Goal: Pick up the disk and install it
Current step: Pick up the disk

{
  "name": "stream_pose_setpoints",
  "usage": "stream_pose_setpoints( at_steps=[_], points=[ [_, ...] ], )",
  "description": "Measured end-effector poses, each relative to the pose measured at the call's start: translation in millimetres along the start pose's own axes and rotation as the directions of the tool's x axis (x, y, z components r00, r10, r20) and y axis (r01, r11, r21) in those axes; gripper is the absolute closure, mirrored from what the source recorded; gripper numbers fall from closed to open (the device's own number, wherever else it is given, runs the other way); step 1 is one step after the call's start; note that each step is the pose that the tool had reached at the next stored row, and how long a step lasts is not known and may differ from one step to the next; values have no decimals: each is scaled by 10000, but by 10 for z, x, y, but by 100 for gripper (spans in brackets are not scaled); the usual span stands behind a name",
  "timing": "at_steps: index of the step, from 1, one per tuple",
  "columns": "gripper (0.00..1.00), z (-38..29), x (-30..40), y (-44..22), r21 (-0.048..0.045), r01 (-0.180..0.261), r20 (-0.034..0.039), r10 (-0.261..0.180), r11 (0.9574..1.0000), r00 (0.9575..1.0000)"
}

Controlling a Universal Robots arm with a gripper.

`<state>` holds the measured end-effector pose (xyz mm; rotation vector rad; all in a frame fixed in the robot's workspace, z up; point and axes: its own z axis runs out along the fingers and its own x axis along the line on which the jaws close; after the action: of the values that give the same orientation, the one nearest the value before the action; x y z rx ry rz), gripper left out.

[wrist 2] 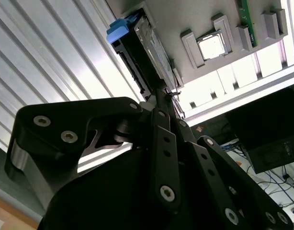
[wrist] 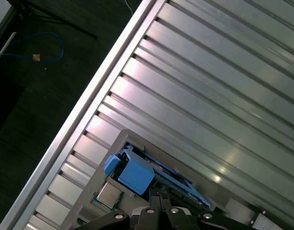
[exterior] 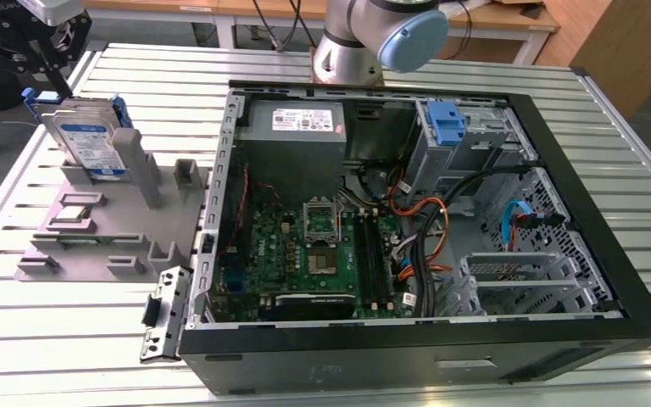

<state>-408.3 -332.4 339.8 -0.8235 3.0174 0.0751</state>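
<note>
- Disk (exterior: pixel 86 140) — silver, with a white-and-blue label and blue rails.
- Stand (exterior: pixel 133 231): plain grey.
- Table (exterior: pixel 65 339): silver metal, ribbed in long stripes.
- Computer case (exterior: pixel 416 352): black.
- Circuit board (exterior: pixel 260 254): green.
- Latch (exterior: pixel 447 125) — bright blue.
- Power-supply box (exterior: pixel 294 140): grey, white label.

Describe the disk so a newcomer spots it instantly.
Find the open computer case; to the exterior view's left of it sits a grey fixture. The disk stands on edge at its far end: silver, white-and-blue label, blue rails, unlike the bare blue latch inside the case.
</note>
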Motion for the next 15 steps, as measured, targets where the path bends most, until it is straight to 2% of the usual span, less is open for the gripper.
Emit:
stream_pose_setpoints(
  at_steps=[2, 6, 12, 15],
  points=[
    [90, 0, 0, 0, -2, 63, -3, -63, 10000, 10000],
    [90, 1, 0, 0, -13, 495, -21, -495, 9988, 9988],
    [90, 1, 0, 0, -14, 523, -22, -523, 9986, 9986],
    [90, 1, 0, 0, -18, 678, -28, -678, 9977, 9977]
  ],
)
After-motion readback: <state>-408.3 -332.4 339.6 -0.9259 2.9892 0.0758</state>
